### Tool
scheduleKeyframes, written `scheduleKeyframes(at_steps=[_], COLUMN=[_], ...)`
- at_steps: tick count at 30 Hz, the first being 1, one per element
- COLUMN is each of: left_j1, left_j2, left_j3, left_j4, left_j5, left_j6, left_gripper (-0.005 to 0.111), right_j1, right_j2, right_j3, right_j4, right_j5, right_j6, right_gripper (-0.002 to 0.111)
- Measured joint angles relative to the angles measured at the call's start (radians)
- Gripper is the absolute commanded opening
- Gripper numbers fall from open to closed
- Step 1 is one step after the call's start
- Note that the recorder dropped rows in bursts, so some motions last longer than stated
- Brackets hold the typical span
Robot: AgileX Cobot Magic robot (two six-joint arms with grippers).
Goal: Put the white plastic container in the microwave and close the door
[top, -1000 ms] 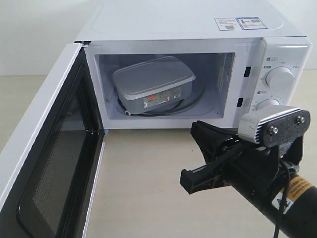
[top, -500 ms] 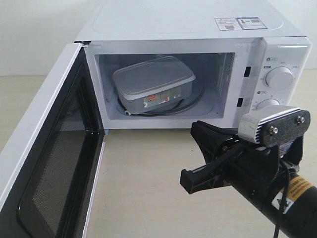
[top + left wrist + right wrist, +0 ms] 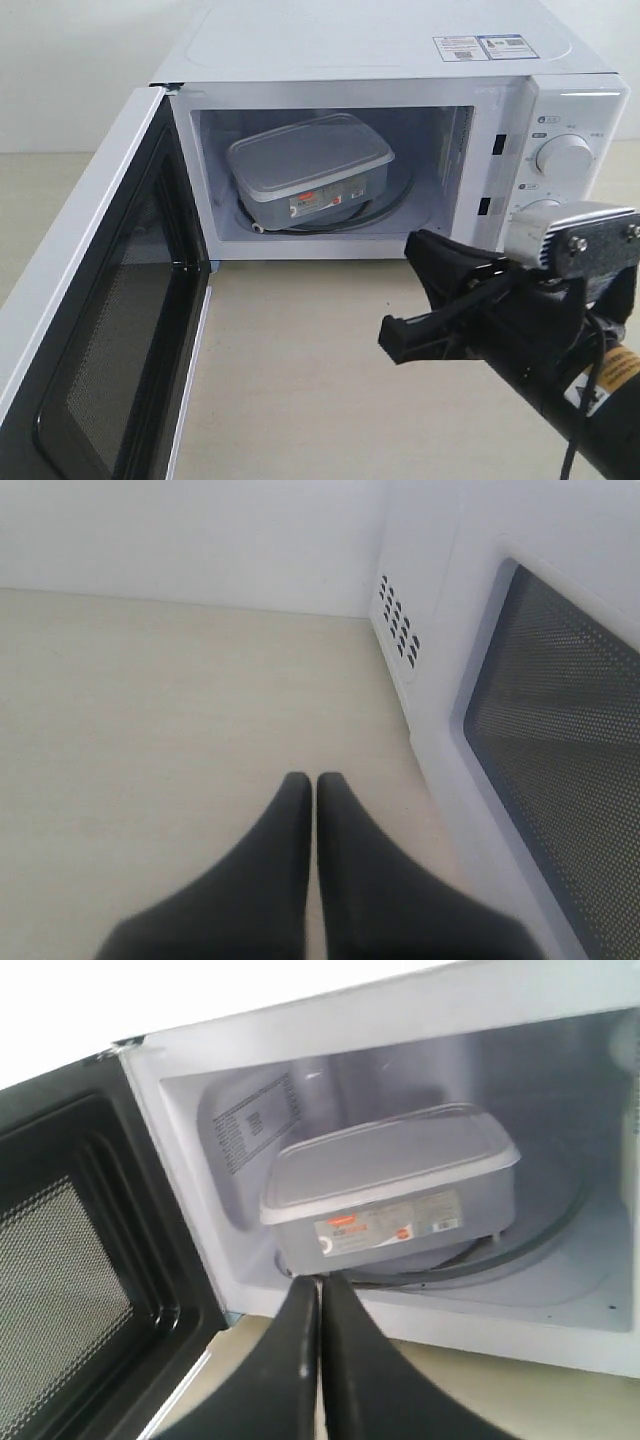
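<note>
The white plastic container (image 3: 310,165) sits inside the microwave (image 3: 400,50) on the left part of the turntable, lid on and label facing out. In the right wrist view the container (image 3: 395,1185) lies beyond my fingertips. The door (image 3: 90,300) stands wide open to the left. My right gripper (image 3: 392,345) hovers over the table in front of the cavity, shut and empty (image 3: 320,1282). My left gripper (image 3: 313,778) is shut and empty above the table, beside the door's outer face and its mesh window (image 3: 560,750). It is out of the exterior view.
The knobs (image 3: 563,155) sit on the panel behind my right arm. Vent holes (image 3: 398,623) mark the microwave's side wall. A beige tabletop (image 3: 300,380) spreads in front of the microwave. The open door (image 3: 70,1260) fills the left of the right wrist view.
My right gripper has drawn back a little to the right, away from the cavity. The container and door have not moved.
</note>
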Motion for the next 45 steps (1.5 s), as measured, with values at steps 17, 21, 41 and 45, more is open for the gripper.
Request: scheduleKeyframes(at_steps=[17,21,41,45], left_j1=[0.000,0.000,0.000,0.000], left_j2=[0.000,0.000,0.000,0.000], left_j3=[0.000,0.000,0.000,0.000], left_j4=[0.000,0.000,0.000,0.000], left_j5=[0.000,0.000,0.000,0.000], left_j6=[0.000,0.000,0.000,0.000], left_gripper=[0.004,0.004,0.004,0.004], right_j1=[-0.272,-0.426,-0.671,-0.673], right_j2=[-0.674,-0.794,-1.341,-1.352], right_j3=[0.002,0.002,0.234,0.234], right_j4=[0.230,0.234,0.178,0.178], right_j5=[0.627,0.782,0.922,1.014], right_j6=[-0.532,-0.552,-0.660,-0.671], right_gripper=[0.000,0.000,0.000,0.000])
